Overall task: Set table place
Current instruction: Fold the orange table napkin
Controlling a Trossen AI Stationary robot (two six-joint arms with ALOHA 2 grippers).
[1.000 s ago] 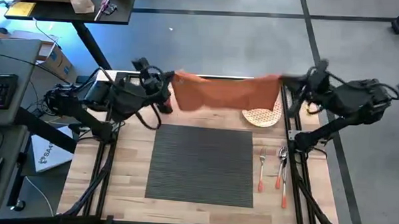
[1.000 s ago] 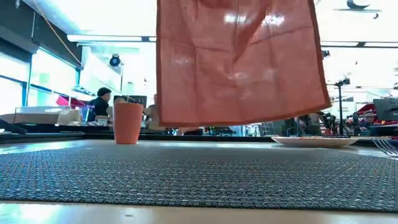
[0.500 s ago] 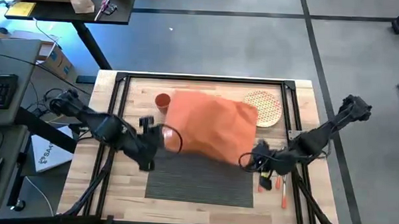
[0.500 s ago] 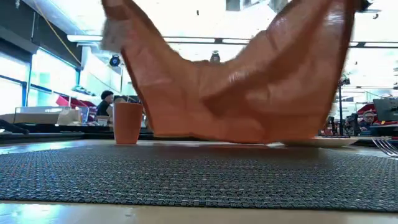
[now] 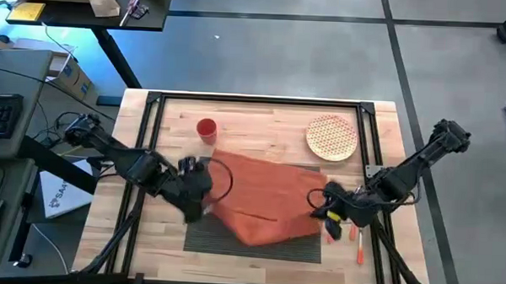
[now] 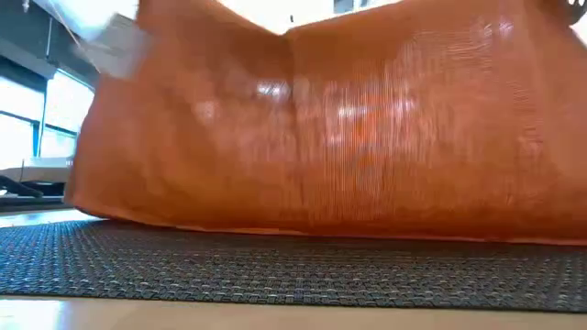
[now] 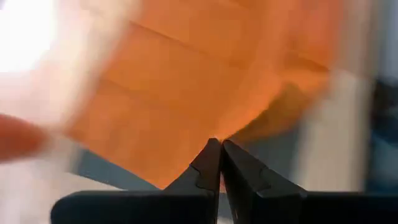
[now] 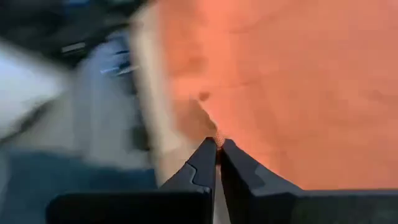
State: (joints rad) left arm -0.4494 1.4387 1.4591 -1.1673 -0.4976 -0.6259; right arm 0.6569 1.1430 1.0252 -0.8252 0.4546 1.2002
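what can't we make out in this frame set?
- Low view: the napkin fills the frame and hides the cup, the plate and both arms.
- High view: the right gripper covers most of the cutlery; the pieces cannot be told apart.
- High view: the napkin hides most of the placemat.
- Left wrist view: motion blur; only cloth is clear beyond the left gripper.

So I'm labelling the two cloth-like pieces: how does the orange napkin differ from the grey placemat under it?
The napkin is rust-orange and smooth; the placemat is dark grey and ribbed. The napkin lies skewed and rumpled, pinched by the left gripper and right gripper; the placemat lies flat and square. Both are rectangular.
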